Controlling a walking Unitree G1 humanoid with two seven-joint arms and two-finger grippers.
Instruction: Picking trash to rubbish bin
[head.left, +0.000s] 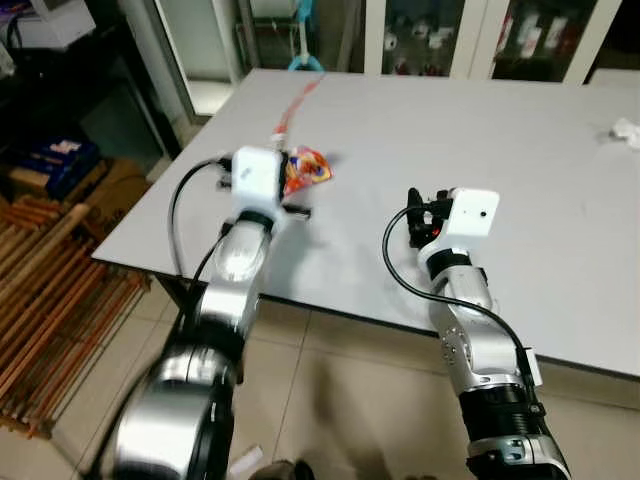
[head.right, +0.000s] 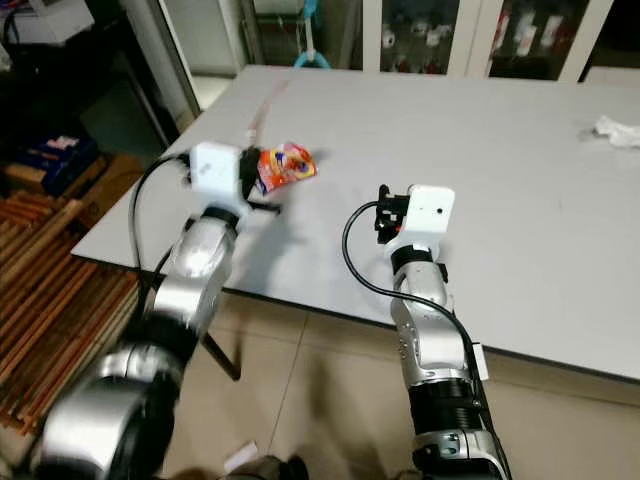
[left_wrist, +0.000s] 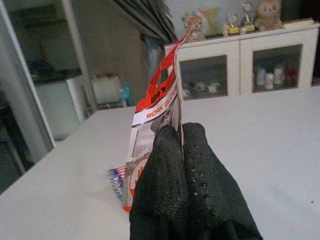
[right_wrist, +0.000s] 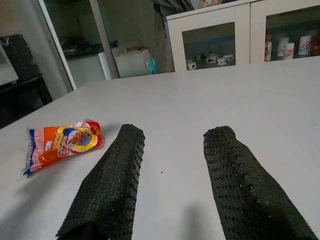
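glove packet (left_wrist: 156, 117) pinched in left claw (left_wrist: 181, 131); snack wrapper (right_wrist: 62, 142) beside

I see a pale grey table (head.left: 480, 150) across mid-frame. The snack packet (right_wrist: 62, 142) is orange with a yellow ring and blue edge. The glove wrapper (left_wrist: 159, 107) is red with black and red lettering. My gripper fingers (right_wrist: 242, 185) are black, dotted.

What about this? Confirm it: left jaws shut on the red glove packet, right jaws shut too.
Wrong: the right gripper has its jaws open, per the right wrist view. The left gripper is shut on the red glove packet.
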